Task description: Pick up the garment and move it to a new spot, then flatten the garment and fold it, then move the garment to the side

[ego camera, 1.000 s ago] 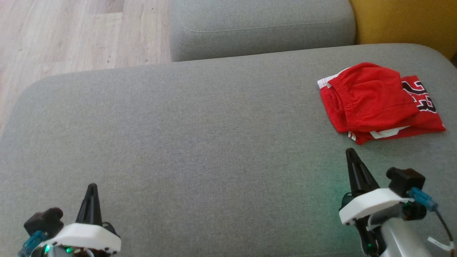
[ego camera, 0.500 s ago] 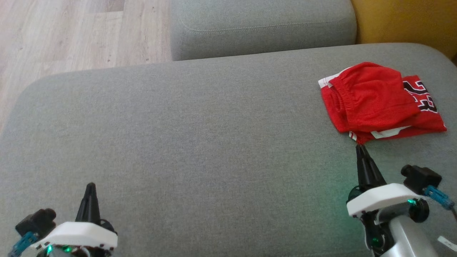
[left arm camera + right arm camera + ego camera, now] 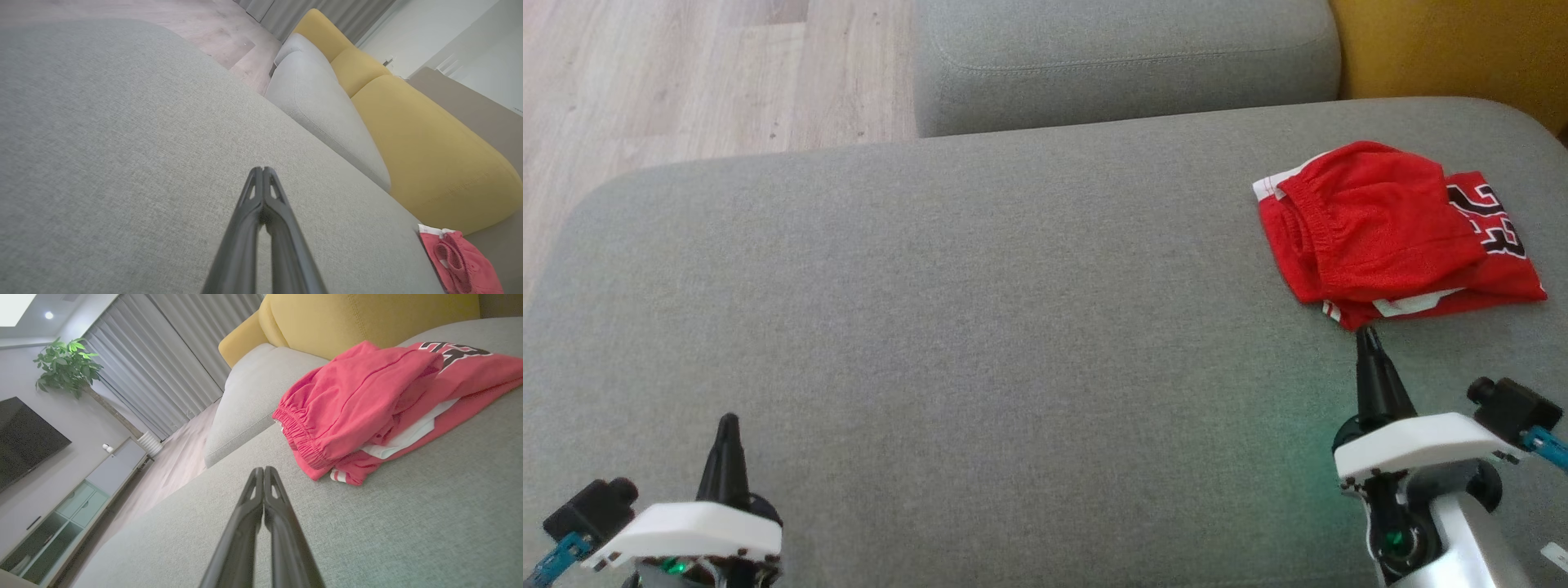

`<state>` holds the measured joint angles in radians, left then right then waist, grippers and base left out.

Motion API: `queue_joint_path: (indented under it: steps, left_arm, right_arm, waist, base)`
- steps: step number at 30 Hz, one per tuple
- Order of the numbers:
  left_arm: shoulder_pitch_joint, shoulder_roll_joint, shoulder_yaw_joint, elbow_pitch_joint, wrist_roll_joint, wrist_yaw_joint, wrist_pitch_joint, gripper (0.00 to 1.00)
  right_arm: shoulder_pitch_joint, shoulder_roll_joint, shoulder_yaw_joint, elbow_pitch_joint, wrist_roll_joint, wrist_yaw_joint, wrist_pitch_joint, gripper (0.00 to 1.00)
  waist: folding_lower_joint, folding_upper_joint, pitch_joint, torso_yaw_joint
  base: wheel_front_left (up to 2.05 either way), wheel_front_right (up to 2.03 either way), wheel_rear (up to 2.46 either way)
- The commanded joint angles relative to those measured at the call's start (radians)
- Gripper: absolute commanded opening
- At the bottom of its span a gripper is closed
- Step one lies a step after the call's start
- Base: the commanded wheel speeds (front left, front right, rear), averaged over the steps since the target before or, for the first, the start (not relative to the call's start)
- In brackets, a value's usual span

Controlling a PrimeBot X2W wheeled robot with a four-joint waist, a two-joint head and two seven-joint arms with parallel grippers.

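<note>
Grey sofa (image 3: pixel 980 269), yellow cushion (image 3: pixel 367 314), wooden floor (image 3: pixel 686 73), grey curtains (image 3: pixel 171 363), potted plant (image 3: pixel 65 363).

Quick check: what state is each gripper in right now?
Left gripper: shut, holding nothing, above the grey sofa cushion.
Right gripper: shut, holding nothing, tips close to the red shorts.

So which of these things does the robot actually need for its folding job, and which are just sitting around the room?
Part of the job: red shorts; the grey seat cushion they lie on; right gripper; left gripper.

Just lying about: yellow cushion; smaller grey cushion; potted plant; television; curtains.
</note>
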<state>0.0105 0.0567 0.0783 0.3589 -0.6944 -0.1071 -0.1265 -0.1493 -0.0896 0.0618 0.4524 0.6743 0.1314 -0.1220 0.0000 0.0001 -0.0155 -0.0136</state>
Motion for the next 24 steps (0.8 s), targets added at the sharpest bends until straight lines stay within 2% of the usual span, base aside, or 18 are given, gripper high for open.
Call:
queue_joint_path:
  steps: [1,24]
  left_arm:
    - [-0.062,0.007,0.014,-0.037,-0.019,-0.008,0.004,0.00]
    - [-0.078,0.003,0.021,-0.059,-0.275,-0.012,0.072,0.00]
  right_arm:
    - [-0.025,0.001,0.000,-0.043,0.022,0.000,0.004,0.00]
    - [-0.006,0.012,-0.051,-0.090,0.283,0.000,0.070,0.00]
  waist:
    - [0.0000,-0.0001,0.000,0.000]
    - [0.0000,-0.0001,0.005,0.004]
  base:
    - [0.00,0.00,0.00]
    - [0.00,0.00,0.00]
